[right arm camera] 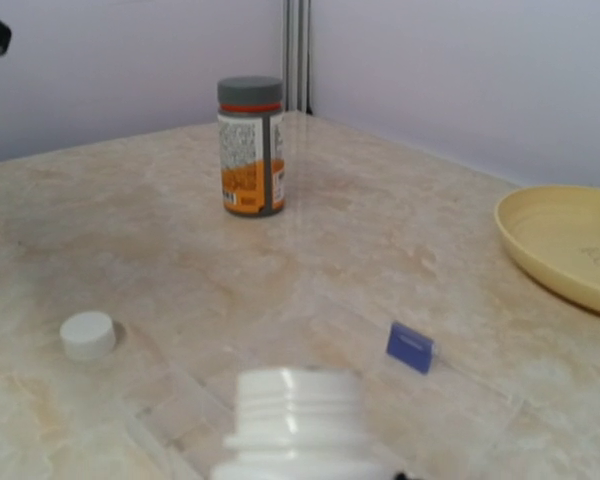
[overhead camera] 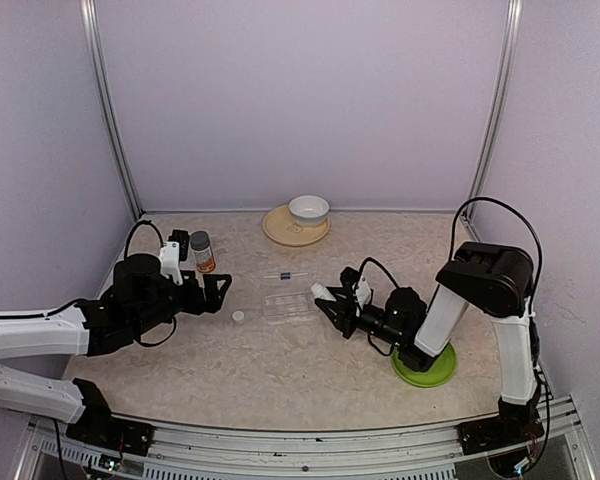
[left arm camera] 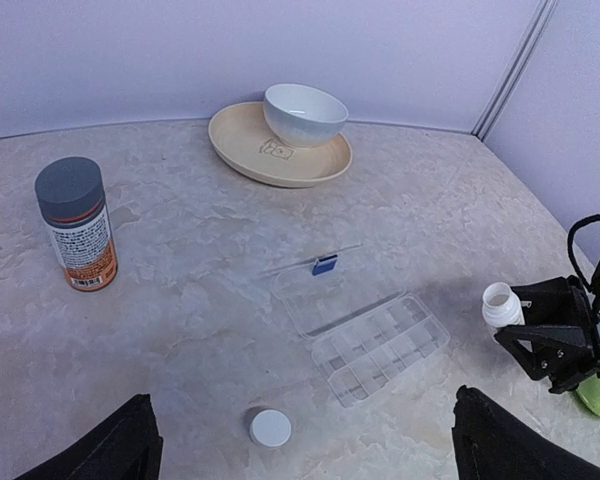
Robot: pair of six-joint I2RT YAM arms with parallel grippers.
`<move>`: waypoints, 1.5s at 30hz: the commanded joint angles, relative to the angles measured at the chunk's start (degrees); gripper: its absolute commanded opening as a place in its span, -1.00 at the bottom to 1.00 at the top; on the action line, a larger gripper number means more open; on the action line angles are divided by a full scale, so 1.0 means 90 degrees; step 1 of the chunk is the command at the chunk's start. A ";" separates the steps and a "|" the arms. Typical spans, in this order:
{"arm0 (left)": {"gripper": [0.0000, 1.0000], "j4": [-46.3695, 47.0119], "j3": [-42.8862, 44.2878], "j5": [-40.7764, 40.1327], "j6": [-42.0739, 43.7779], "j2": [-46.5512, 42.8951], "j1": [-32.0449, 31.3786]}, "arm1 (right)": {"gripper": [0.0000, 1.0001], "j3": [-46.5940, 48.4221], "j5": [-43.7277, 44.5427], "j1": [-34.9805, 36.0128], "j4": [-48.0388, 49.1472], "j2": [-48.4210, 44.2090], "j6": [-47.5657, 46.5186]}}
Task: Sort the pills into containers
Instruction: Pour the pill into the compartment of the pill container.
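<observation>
Near pill box (left arm camera: 380,345), loose cap (left arm camera: 270,428), orange bottle (left arm camera: 77,225); right claw (overhead camera: 328,299) gripping white bottle (right arm camera: 298,420)

**Desk (overhead camera: 280,380), viewed from above.** Centre: pill box (overhead camera: 290,305), its lid laid open toward the rear. Just left of the box: a loose cap (overhead camera: 238,316). Rear left: capped bottle (overhead camera: 201,251), upright. Rear centre: bowl (overhead camera: 309,209) standing on a plate (overhead camera: 278,230). Right of the box: open bottle (overhead camera: 323,291) held in the right tool (overhead camera: 332,305), near the box's right end. Near right: second plate (overhead camera: 435,378), partly under the right arm. Left tool (overhead camera: 216,292): between capped bottle and cap, apart from both.
</observation>
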 commanded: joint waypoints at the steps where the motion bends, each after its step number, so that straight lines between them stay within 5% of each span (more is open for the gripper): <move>1: 0.98 0.0575 -0.0249 0.0092 0.0239 -0.0072 0.0047 | -1.00 0.0095 0.0066 -0.0041 0.0003 0.0181 -0.0014; 45: 0.98 0.1336 -0.0884 -0.0065 0.0315 -0.0262 0.0046 | -1.00 0.0155 0.0394 -0.0040 -0.1610 -0.0263 -0.0078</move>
